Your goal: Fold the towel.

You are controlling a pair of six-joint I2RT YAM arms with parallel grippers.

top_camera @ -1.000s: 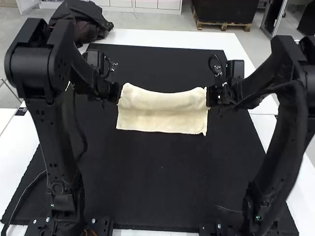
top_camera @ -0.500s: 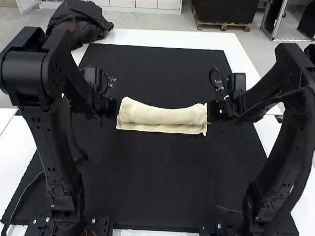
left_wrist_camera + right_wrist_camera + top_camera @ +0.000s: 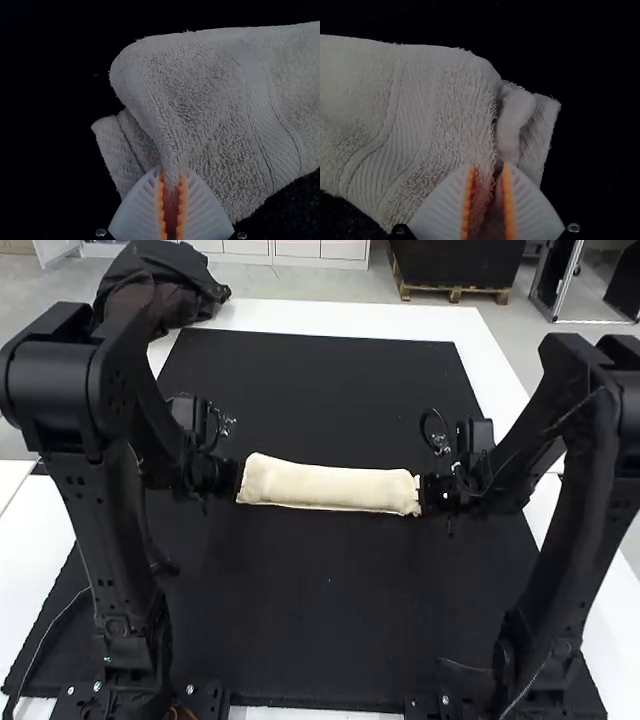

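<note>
Matting, black and broad, covers most of the white table before me. A dark, crumpled bundle sits by the table's far left corner, and a thin cable curves over the near left part of the matting. My left arm and right arm stand on either side and hide parts of the surface. Between them the cream towel stretches sideways across the middle of the matting, folded into a long, narrow, plump band, with a thin strip of its under layer along the near edge. My left gripper has its ribbed white fingers closed on the towel's left end, the cloth pinched into a crease. My right gripper is opening at the right end, bunched cloth between its orange pads.
</note>
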